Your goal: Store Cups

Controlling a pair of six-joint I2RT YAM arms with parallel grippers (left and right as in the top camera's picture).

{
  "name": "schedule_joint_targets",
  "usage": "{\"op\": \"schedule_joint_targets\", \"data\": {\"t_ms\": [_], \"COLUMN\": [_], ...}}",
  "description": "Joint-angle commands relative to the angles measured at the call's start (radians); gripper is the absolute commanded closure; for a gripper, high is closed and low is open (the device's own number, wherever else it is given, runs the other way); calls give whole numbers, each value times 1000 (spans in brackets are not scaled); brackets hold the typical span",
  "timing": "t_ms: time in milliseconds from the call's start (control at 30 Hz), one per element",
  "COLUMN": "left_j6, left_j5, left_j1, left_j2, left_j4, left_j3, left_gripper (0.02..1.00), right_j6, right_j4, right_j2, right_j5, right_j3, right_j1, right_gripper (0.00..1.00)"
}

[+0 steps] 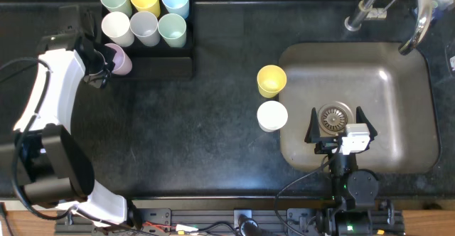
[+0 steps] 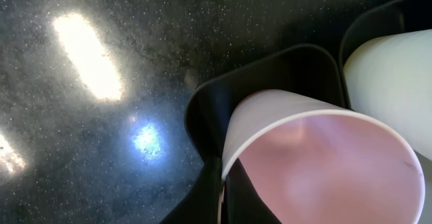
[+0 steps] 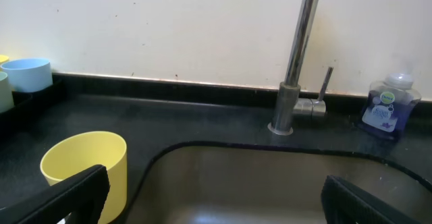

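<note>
A black cup rack (image 1: 167,67) at the back left of the counter holds several cups in green, yellow, blue and white. My left gripper (image 1: 102,63) is shut on a pink cup (image 1: 119,58) at the rack's front left corner. In the left wrist view the pink cup (image 2: 317,160) hangs tilted over a vacant rack slot (image 2: 277,69), beside a white cup (image 2: 395,75). A yellow cup (image 1: 271,80) and a white cup (image 1: 271,115) stand on the counter by the sink's left rim. My right gripper (image 1: 335,126) is open over the sink, with nothing between its fingers.
The steel sink (image 1: 398,72) fills the right side, with a drain (image 1: 334,117) under the right gripper. A faucet (image 3: 300,55) and a blue soap bottle (image 3: 386,106) stand behind it. Dark countertop (image 1: 206,122) lies between rack and sink.
</note>
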Motion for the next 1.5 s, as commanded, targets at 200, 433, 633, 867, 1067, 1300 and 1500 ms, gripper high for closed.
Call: {"op": "schedule_joint_targets", "data": {"t_ms": [200, 433, 633, 867, 1067, 1300, 1500], "left_j6": [-13, -10, -11, -11, -4, 211, 375], "left_j5": [5, 6, 6, 6, 10, 77, -41], "left_j1": [4, 4, 4, 4, 2, -107, -467], "left_j2": [14, 32, 37, 23, -64, -224, -264], "left_j4": [-1, -1, 0, -1, -5, 57, 217], "left_j3": [13, 13, 13, 14, 14, 14, 14], "left_gripper": [982, 982, 947, 20, 20, 20, 20], "right_j6": [8, 8, 8, 8, 8, 8, 8], "right_j4": [6, 6, 6, 6, 6, 6, 6], "right_j2": [-8, -8, -8, -8, -8, -8, -8], "right_j5": [-8, -8, -8, -8, -8, -8, -8], "right_j3": [-13, -13, -13, -13, -13, -13, -13], "right_j1": [-6, -6, -6, -6, -6, -6, -6], "right_gripper": [3, 7, 5, 3, 5, 3, 5]}}
